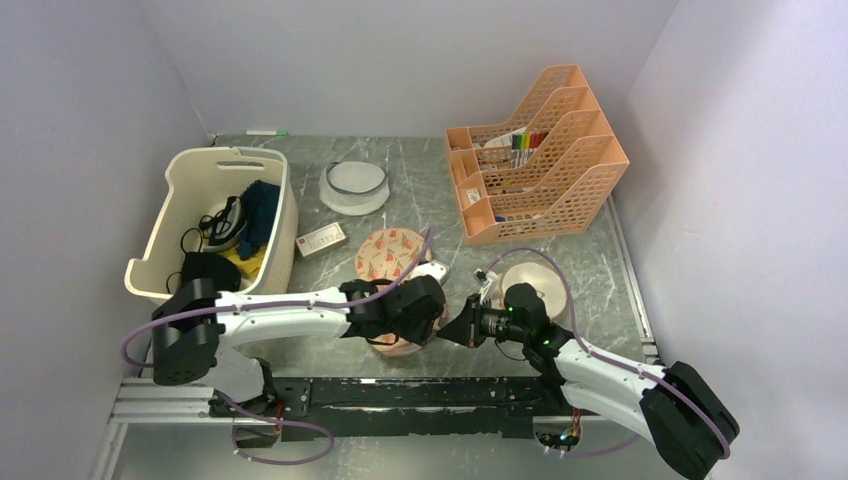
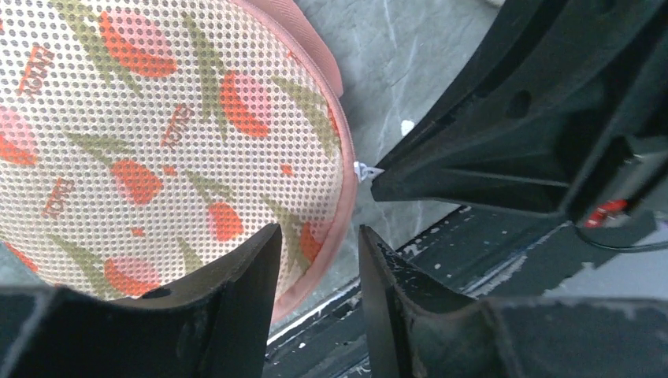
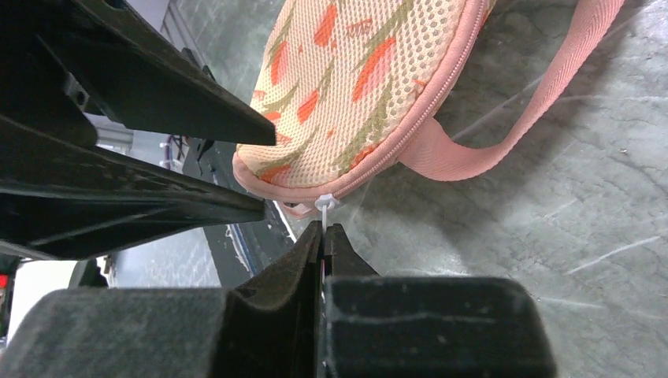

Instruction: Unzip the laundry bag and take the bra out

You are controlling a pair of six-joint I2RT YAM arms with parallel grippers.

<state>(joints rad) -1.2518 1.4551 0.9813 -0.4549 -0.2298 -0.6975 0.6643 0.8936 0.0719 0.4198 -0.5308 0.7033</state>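
The flat, double-lobed peach floral mesh laundry bag [image 1: 392,252] lay mid-way across the grey marbled table [image 1: 420,170]. Its long axis ran from the near edge toward the back. The left gripper [image 2: 319,232] hovered over the near lobe's pink zipped rim, jaws apart, grasping nothing. The right gripper [image 3: 323,228] was clenched on the small white zip pull [image 3: 324,202], with the bag directly to its left. Any pull should probably follow the rim's curve.
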